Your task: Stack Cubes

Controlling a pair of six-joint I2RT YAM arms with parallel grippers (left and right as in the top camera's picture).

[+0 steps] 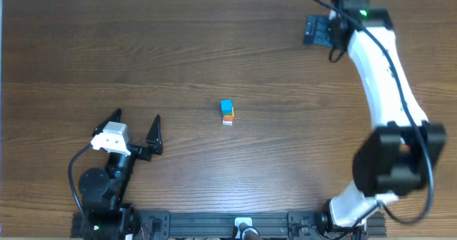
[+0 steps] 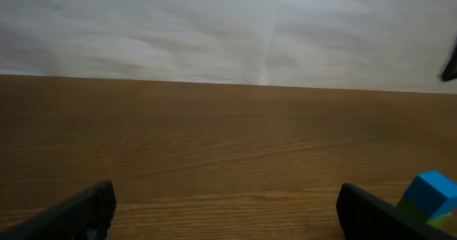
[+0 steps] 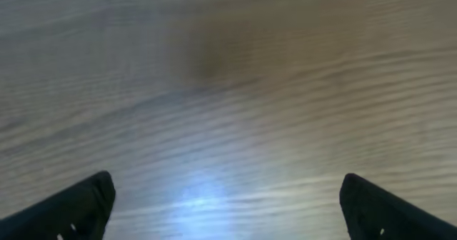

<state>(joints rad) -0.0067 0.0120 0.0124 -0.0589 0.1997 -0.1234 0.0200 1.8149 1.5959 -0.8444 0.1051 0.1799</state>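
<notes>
A small stack of coloured cubes (image 1: 227, 113), blue on top, stands near the middle of the brown wooden table (image 1: 214, 40). The black left gripper (image 1: 136, 117) sits at the near left with its fingers spread and holding nothing. The right gripper (image 3: 227, 179), at the far right, is spread wide over bare wood.

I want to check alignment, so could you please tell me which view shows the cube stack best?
The top view: the whole cube stack stands unobstructed, centre frame. The left wrist view catches its blue cube at the frame edge; the right wrist view faces the table elsewhere.
</notes>
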